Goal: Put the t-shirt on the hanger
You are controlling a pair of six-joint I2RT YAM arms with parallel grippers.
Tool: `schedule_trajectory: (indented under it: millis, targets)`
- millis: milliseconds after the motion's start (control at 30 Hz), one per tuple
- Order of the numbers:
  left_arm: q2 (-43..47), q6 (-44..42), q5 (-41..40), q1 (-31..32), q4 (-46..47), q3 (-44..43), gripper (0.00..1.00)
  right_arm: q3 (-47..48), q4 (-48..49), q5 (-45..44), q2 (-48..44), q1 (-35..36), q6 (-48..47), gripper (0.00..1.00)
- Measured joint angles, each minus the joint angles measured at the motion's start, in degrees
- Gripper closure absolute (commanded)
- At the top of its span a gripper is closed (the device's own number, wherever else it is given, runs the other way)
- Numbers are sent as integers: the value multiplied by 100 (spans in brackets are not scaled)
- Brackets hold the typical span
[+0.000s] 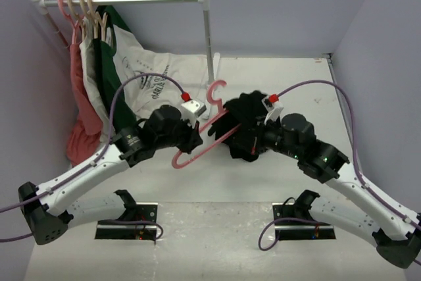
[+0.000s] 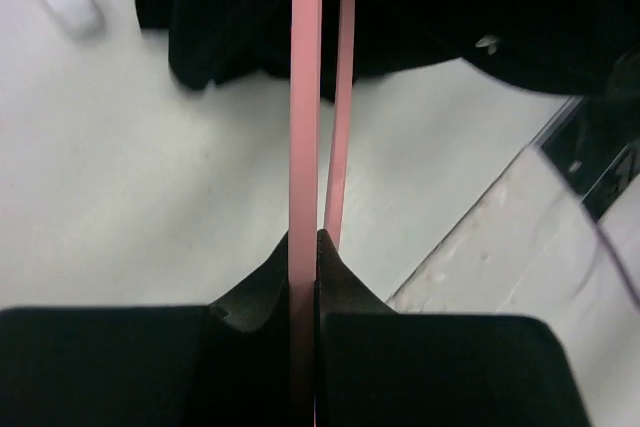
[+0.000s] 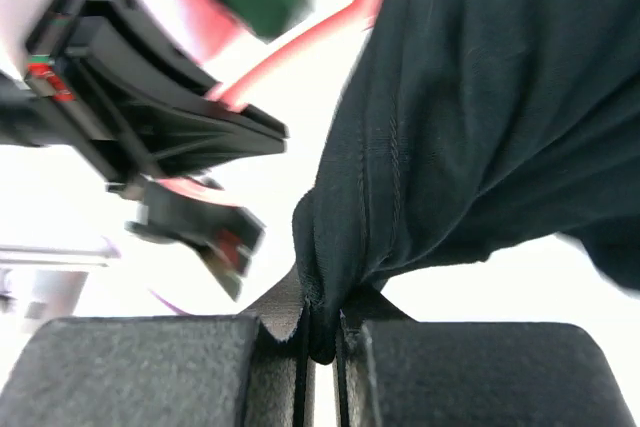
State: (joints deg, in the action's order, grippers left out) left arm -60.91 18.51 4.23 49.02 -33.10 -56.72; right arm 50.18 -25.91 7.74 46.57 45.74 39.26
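Gripping the hanger (image 2: 305, 97), the left hand (image 2: 306, 243) sits near the right hand (image 3: 320, 332) clenched on the t-shirt (image 3: 480, 97).

Bright, even overhead light fills the top view — soft shadows on the white surface (image 1: 263, 74). The right wrist view is blown out upper left, the t-shirt (image 3: 480, 97) sharp; the hanger (image 2: 305, 97) is crisp in the left wrist view.
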Motion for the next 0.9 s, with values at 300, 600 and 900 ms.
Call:
schedule_trajectory:
  millis: [300, 600, 900]
  targets:
    - [152, 435, 280, 70, 1166, 1630, 100, -748, -438, -490, -24, 11, -2, 54]
    - [43, 498, 331, 125, 1637, 1767, 100, 335, -1260, -1495, 220, -42, -459, 45]
    - [-33, 507, 456, 131, 1872, 1769, 100, 1459, -1022, -2045, 2097, -191, -1357, 46]
